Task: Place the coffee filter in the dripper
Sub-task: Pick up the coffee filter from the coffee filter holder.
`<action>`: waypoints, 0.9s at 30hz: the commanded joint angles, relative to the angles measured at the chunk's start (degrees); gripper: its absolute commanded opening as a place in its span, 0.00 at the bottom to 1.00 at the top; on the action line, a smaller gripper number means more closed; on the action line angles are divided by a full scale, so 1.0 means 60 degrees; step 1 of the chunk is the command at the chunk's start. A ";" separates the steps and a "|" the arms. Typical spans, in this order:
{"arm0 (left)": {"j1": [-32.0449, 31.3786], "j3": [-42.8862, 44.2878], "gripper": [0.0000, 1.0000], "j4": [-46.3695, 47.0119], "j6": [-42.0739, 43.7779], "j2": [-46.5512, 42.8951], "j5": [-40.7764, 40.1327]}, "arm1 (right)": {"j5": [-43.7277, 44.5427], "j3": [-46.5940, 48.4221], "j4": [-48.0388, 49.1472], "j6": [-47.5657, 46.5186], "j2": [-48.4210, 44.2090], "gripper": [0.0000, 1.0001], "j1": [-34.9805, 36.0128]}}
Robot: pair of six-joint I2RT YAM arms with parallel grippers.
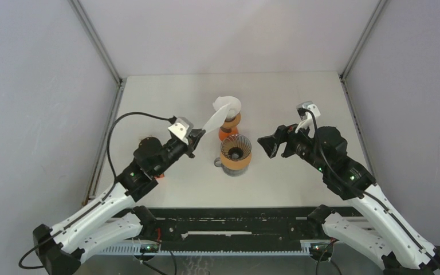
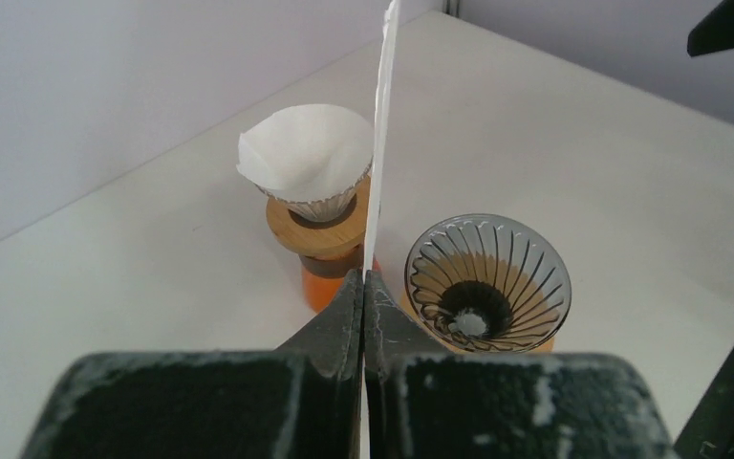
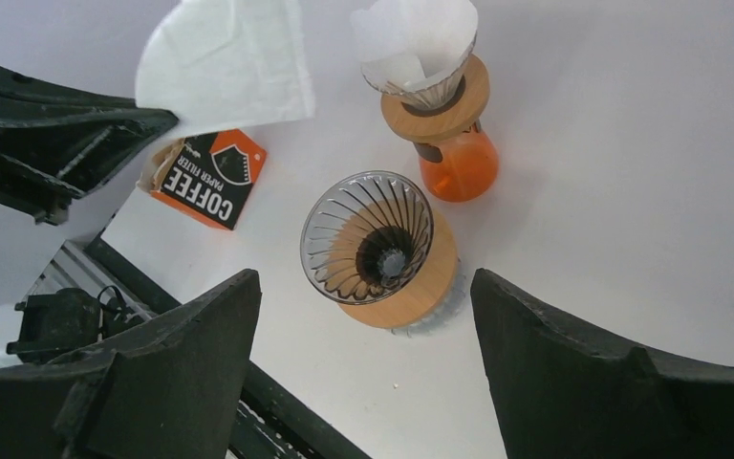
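Coffee filter (image 1: 213,120) first: it is a flat, unopened fold of white paper, held off the table (image 1: 298,97) by one corner and slanting up toward 1 o'clock from the left gripper (image 1: 196,137), whose fingers are clenched tight on that corner. Taking the empty dripper (image 1: 235,150) as the clock centre in the overhead view, the left gripper sits near 9 o'clock and the paper hangs at about 10 o'clock, beside the cone and not over it. The right gripper (image 1: 266,146) waits close by at 3 o'clock with its fingers spread wide and nothing between them. A filter box (image 3: 205,177) lies beneath the left arm. Farther back, at 12 o'clock and just beside the empty cone, a second dripper (image 1: 228,109) stands on an orange flask and already has a paper in it. The likely trouble is the fold: lowered flat, the paper would probably stand on edge or bridge the rim instead of seating. A hard pull by the free fingers to open it could tear or crumple the sheet, and a wide swing could knock the loaded neighbour.
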 commanded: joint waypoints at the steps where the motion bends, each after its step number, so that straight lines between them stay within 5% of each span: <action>1: -0.0523 -0.0237 0.00 0.1229 0.1263 0.0383 -0.0777 | -0.0266 0.0384 0.0714 0.0386 0.0441 0.88 -0.0072; 10: -0.0929 -0.0359 0.00 0.1687 0.0943 0.0802 -0.0449 | -0.0792 0.0740 0.1007 0.0331 0.1293 0.88 -0.0190; 19: -0.1094 -0.0747 0.00 0.2598 -0.0932 0.0974 -0.0497 | -0.1214 0.0884 0.1305 0.1106 0.1557 0.84 -0.0416; 27: -0.2054 -0.0809 0.00 0.3458 -0.1537 0.1501 -0.1775 | -0.1414 0.1645 0.0988 0.1775 0.2451 0.80 -0.0312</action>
